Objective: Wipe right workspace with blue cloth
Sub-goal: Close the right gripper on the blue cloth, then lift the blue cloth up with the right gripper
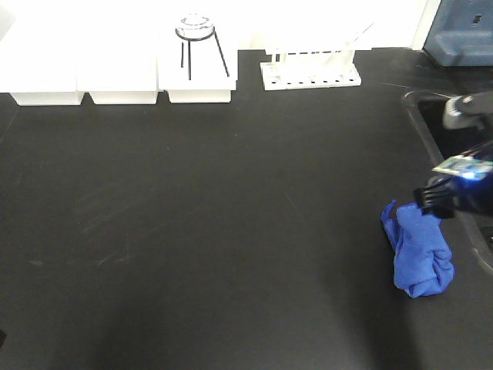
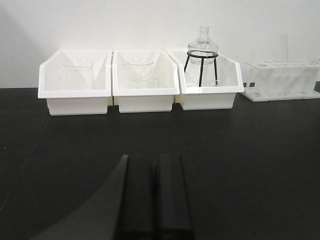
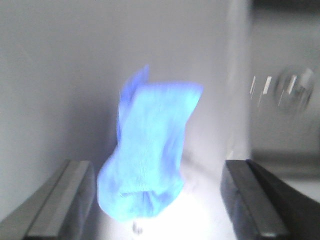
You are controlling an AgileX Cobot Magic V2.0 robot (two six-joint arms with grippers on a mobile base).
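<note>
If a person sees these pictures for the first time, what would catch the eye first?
The blue cloth stands out most, a bright bunch lying on the black bench near its right edge. The right claw is at its upper end, open on either side of it in the wrist view. At the back stand three white trays, the rightmost holding a glass flask on a black tripod.

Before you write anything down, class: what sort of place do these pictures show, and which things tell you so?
Most likely a chemistry laboratory bench: a glass flask sits on a black tripod stand, a white test-tube rack stands nearby, and white bins hold glassware along the black benchtop.
</note>
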